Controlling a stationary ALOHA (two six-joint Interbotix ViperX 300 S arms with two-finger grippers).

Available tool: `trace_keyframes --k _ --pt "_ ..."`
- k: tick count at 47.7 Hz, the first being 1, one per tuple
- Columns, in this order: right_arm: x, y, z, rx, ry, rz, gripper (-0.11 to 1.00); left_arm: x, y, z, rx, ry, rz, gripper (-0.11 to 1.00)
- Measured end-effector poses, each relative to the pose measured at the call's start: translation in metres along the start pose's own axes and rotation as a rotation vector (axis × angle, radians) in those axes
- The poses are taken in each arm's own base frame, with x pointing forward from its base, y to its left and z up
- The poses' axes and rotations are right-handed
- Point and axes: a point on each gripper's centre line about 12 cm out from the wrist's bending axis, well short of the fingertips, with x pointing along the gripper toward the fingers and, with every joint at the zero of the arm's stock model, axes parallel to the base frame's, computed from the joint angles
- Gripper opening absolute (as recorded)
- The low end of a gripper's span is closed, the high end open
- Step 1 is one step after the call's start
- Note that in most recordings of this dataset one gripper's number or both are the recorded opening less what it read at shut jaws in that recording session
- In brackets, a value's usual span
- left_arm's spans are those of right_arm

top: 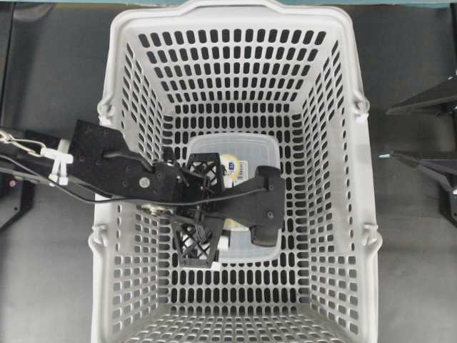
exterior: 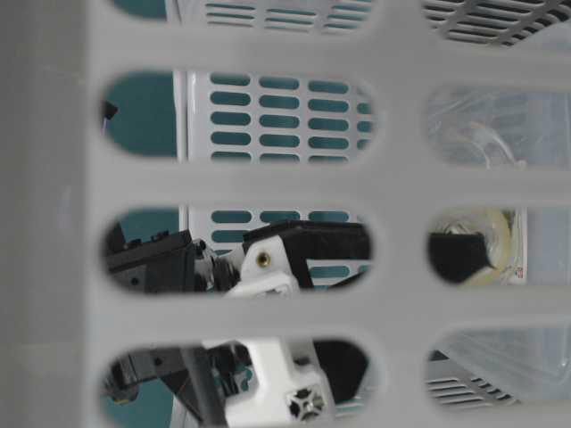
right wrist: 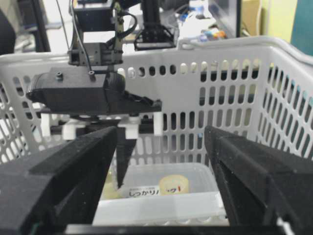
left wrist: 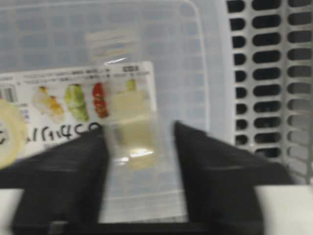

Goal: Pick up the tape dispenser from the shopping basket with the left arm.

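Note:
The tape dispenser (top: 250, 153), a small clear plastic holder with a yellowish tape roll, lies on a frosted translucent box with a printed label on the floor of the grey shopping basket (top: 103, 300). My left arm reaches in over the left wall, and its gripper (top: 203, 207) points down onto the left half of the box. In the left wrist view the gripper (left wrist: 141, 129) has its black fingers (left wrist: 215, 171) drawn close. Translucent plastic of the dispenser (left wrist: 195, 58) fills the narrow gap from pad to pad. The picture is blurred. My right gripper (right wrist: 161, 134) is open and empty, looking at the box (right wrist: 161, 208) over the rim of the basket wall.
The basket's slotted walls rise on all sides of the box and block most of the table-level view, where the box (exterior: 500, 125) shows through slots. The right gripper (top: 385, 133) hangs outside the right wall over the dark table (top: 414, 271).

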Motion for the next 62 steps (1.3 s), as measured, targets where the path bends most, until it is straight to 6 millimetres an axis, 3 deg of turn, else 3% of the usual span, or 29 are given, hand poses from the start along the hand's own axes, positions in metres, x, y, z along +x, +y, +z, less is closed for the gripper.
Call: trace_keyframes --k 8,12,18,28,33,62 --pt "-0.001 0.0 -0.001 0.0 -0.002 0.0 0.69 -0.003 0.001 0.001 0.004 0.009 0.002 0.29" --pt "-0.002 0.0 0.0 0.0 -0.006 0.0 0.69 -0.015 0.001 0.007 0.002 0.009 0.002 0.29" --pt "-0.004 0.0 0.002 0.002 -0.018 0.001 0.69 -0.054 0.001 0.022 -0.001 0.004 0.006 0.29" --pt "-0.006 0.0 0.004 0.0 -0.028 0.003 0.69 -0.134 0.002 0.047 -0.011 -0.045 0.005 0.29" --pt "-0.006 0.0 0.004 0.002 -0.026 0.001 0.69 -0.157 0.003 0.054 -0.017 -0.062 0.006 0.29" --pt "-0.007 0.0 0.004 0.0 -0.028 0.001 0.69 -0.16 0.008 0.055 -0.027 -0.059 0.011 0.29"
